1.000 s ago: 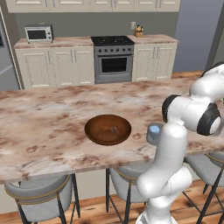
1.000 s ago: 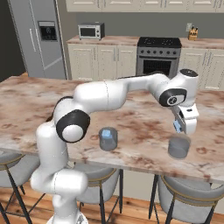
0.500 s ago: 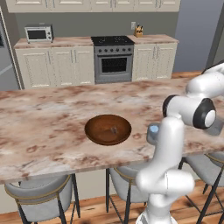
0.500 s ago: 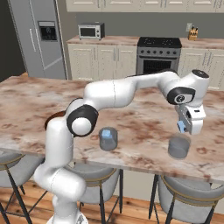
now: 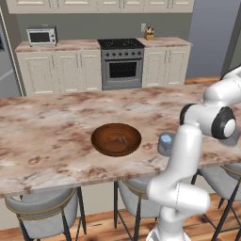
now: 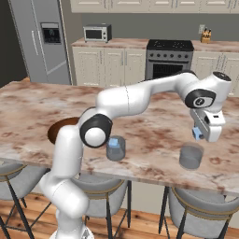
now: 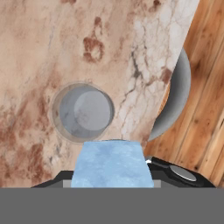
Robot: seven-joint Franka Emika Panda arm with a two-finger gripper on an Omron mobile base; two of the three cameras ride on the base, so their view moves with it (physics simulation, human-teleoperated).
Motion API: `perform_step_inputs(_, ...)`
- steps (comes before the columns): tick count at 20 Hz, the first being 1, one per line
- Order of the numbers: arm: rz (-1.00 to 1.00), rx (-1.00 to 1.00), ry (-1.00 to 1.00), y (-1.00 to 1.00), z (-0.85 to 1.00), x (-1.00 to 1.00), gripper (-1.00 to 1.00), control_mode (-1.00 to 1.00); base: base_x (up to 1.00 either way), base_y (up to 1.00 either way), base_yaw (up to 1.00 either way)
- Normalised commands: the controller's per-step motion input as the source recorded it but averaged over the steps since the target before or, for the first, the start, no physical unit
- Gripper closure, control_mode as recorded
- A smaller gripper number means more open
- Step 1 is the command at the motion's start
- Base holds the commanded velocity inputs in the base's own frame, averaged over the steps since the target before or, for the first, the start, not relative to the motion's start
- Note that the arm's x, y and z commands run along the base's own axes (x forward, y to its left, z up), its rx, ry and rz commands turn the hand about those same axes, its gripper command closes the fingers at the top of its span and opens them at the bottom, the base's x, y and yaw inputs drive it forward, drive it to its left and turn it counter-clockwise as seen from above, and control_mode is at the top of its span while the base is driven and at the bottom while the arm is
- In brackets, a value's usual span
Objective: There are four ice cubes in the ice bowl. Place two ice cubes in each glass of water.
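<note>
My gripper (image 6: 201, 132) is shut on a pale-blue ice cube (image 6: 197, 134), a little above the right glass of water (image 6: 191, 157) and slightly behind it. In the hand view the ice cube (image 7: 111, 164) sits between the fingers of the gripper (image 7: 112, 178), and the glass (image 7: 83, 112) lies just beyond it with its mouth open. The other glass (image 6: 115, 148) holds an ice cube (image 6: 113, 142) and also shows beside my arm (image 5: 164, 144). The brown ice bowl (image 5: 116, 139) stands mid-counter, with a small pale lump in it; my arm partly hides the bowl (image 6: 58, 131).
The marble counter's (image 6: 154, 140) near edge runs close to the right glass. Grey stools (image 6: 198, 212) stand under that edge, and one stool seat (image 7: 177, 94) shows over the wooden floor. Cabinets, a stove and a microwave line the far wall.
The gripper has moved a little to the right with the ice cube, staying at about the same height. The arm's elbow has swung with it.
</note>
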Motion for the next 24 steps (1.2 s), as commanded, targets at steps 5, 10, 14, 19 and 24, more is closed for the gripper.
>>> perform_step_inputs(5,0.0,0.0,0.0,0.0,0.0,0.0,1.0,-1.0,0.0,0.0,0.0)
perform_step_inputs(10,0.0,0.0,0.0,0.0,0.0,0.0,1.0,-1.0,0.0,0.0,0.0)
perform_step_inputs(14,0.0,0.0,0.0,0.0,0.0,0.0,1.0,-1.0,0.0,0.0,0.0)
perform_step_inputs(19,0.0,0.0,0.0,0.0,0.0,0.04,1.0,-1.0,0.0,0.0,0.0)
perform_step_inputs(24,0.0,0.0,0.0,0.0,0.0,0.07,1.0,-1.0,0.0,0.0,0.0)
